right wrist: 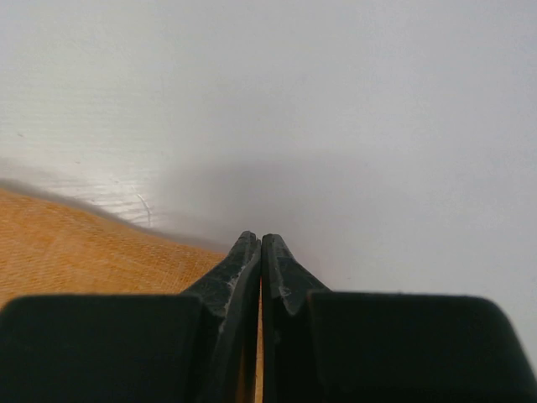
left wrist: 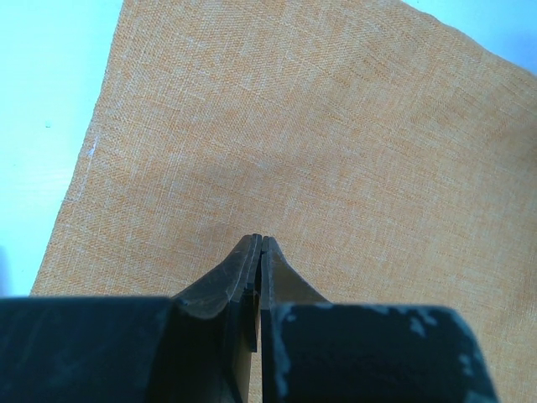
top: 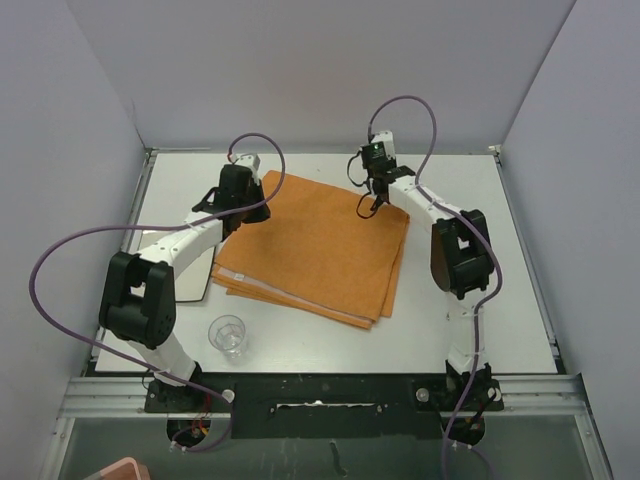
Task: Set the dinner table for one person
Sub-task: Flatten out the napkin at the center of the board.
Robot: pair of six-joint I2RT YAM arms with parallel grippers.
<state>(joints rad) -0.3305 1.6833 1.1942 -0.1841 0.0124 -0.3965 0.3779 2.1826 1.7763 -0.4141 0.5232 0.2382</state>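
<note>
placemat [top: 315,250]: orange, folded, the reference
dinner table [top: 490,300]: under placemat, extends past every side
left gripper [left wrist: 260,239]: fingers together, over placemat's left part
right gripper [right wrist: 260,237]: fingers together, at placemat's far edge
glass [top: 229,337]: near placemat's front-left corner

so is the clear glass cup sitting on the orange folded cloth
No, the clear glass cup stands on the pale grey tabletop, beside the orange folded cloth.

Nothing to read here, honestly. No readable text, brand, number or sign shows up in any view: not on the large flat pale grey-white dinner table [top: 520,300], not on the orange folded cloth placemat [top: 320,250], not on the small clear drinking glass [top: 229,337].
</note>
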